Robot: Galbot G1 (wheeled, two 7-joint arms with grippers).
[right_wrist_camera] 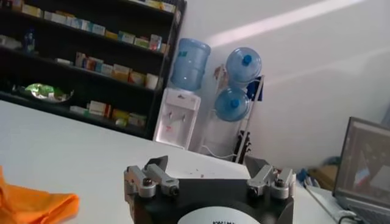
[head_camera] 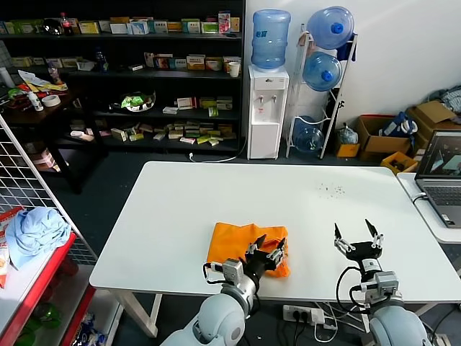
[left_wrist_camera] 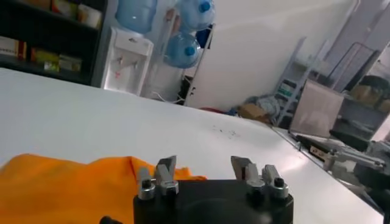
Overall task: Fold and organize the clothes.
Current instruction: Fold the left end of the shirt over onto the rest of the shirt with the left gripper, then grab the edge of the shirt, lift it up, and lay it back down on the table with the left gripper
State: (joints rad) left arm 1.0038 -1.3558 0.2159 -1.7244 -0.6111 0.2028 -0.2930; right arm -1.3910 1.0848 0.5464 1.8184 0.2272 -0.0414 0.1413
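The orange T-shirt (head_camera: pixel 238 243) lies folded in a compact bundle near the front edge of the white table (head_camera: pixel 288 194). My left gripper (head_camera: pixel 269 247) is open and empty, hovering over the shirt's right edge. In the left wrist view the shirt (left_wrist_camera: pixel 67 189) lies just beyond and to one side of the open gripper (left_wrist_camera: pixel 207 167). My right gripper (head_camera: pixel 355 236) is open and empty above the table's front right part, apart from the shirt. In the right wrist view the right gripper (right_wrist_camera: pixel 207 170) is open and a corner of the shirt (right_wrist_camera: pixel 30 204) shows.
A laptop (head_camera: pixel 443 176) sits on a side table at the right. A light blue cloth bundle (head_camera: pixel 32 231) lies on a red rack at the left. A water dispenser (head_camera: pixel 266 108) and shelves (head_camera: pixel 144 79) stand behind the table.
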